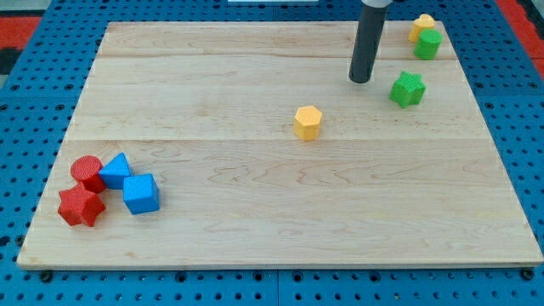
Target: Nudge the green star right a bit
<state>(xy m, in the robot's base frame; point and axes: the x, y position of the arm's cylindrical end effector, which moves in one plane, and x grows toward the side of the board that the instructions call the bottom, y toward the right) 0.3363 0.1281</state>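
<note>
The green star [407, 88] lies on the wooden board [272, 212] at the view's upper right. My tip [361, 80] stands on the board just to the left of the star, a short gap apart, at about the same height in the view. The rod rises straight up out of the view's top.
A green cylinder [427, 44] and a yellow block [422, 25] sit touching at the top right corner. A yellow hexagon [308, 121] lies near the middle. At the lower left cluster a red cylinder [87, 172], a red star [81, 206], a blue block [116, 171] and a blue cube [140, 193].
</note>
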